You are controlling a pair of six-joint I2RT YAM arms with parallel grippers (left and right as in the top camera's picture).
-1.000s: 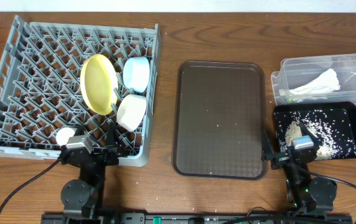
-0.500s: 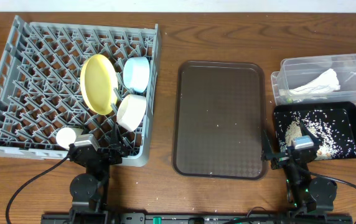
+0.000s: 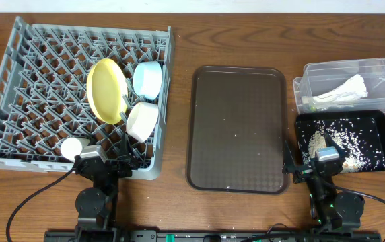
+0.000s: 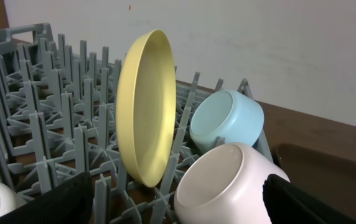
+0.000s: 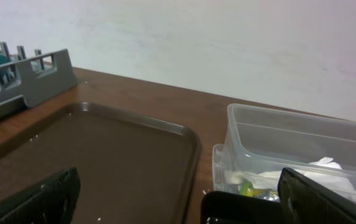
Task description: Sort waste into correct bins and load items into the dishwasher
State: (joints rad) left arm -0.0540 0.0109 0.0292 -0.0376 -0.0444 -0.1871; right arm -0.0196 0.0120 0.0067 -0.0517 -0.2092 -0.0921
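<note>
1. The yellow plate [image 3: 107, 91] stands on edge among the pegs of the dish rack [image 3: 24, 81]. The light blue bowl [image 3: 148, 79] and white bowl [image 3: 142, 119] sit just beside it, and the white cup [image 3: 71, 146] is at the rack's near edge.
2. The napkin [image 3: 344, 91] and green wrapper [image 5: 248, 185] lie in the clear tub [image 3: 381, 70], and the rice scraps [image 3: 340, 138] lie in the black tray [image 3: 374, 121] (the sorting looks finished to me).
3. Your left gripper [image 3: 103, 161] is spread wide and empty at the rack's near wall. Your right gripper [image 3: 317, 168] is equally wide and empty, by the black tray's near corner.
4. Watch the cup: it is close to the left gripper, so a careless swing could topple it. A sweep on the right could scatter rice onto the worktop [image 3: 179, 202].
5. A few grains dot the brown serving tray [image 3: 237, 128].
6. Compared with a second ago, your left arm has moved down slightly, and nothing else has moved.
</note>
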